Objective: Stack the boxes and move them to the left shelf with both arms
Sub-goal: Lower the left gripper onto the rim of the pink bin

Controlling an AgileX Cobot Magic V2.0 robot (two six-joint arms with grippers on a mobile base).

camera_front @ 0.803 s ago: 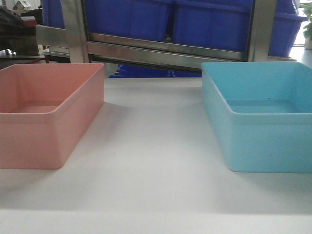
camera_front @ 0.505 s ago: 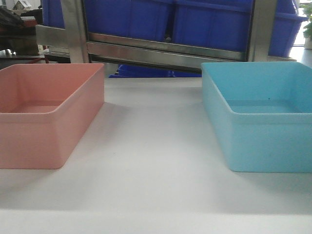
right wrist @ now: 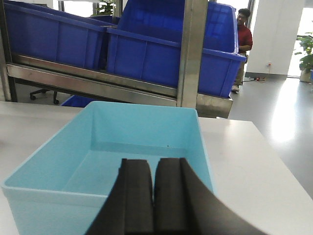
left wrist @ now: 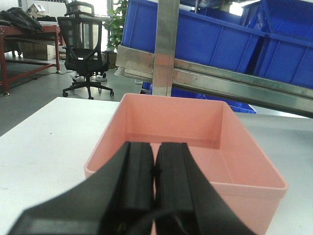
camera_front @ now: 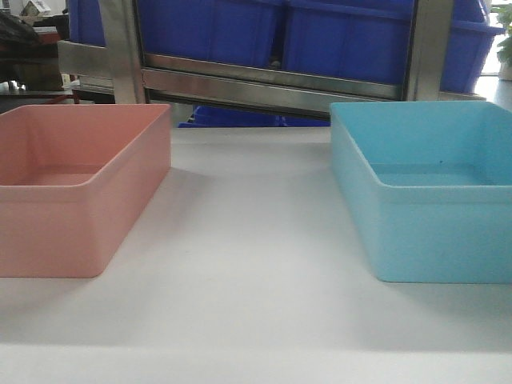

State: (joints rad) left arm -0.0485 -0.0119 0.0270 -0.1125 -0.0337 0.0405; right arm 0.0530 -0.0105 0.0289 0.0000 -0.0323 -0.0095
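Note:
Two empty boxes stand apart on the white table (camera_front: pixel 248 264): a salmon pink box (camera_front: pixel 76 188) on the left and a light sky blue box (camera_front: pixel 436 192) on the right. In the left wrist view my left gripper (left wrist: pixel 154 147) is shut with nothing in it, hovering at the near rim of the pink box (left wrist: pixel 195 142). In the right wrist view my right gripper (right wrist: pixel 153 164) is shut and empty, at the near end of the blue box (right wrist: pixel 132 142). No gripper shows in the front view. The left shelf with rollers is out of view.
Behind the table stands a steel rack (camera_front: pixel 272 80) holding dark blue crates (camera_front: pixel 344 36). Its upright posts (left wrist: pixel 166 46) rise just beyond the boxes. An office chair (left wrist: pixel 84 54) and a red-legged bench (left wrist: pixel 29 34) stand at the far left; a person (right wrist: pixel 243 34) is at the far right.

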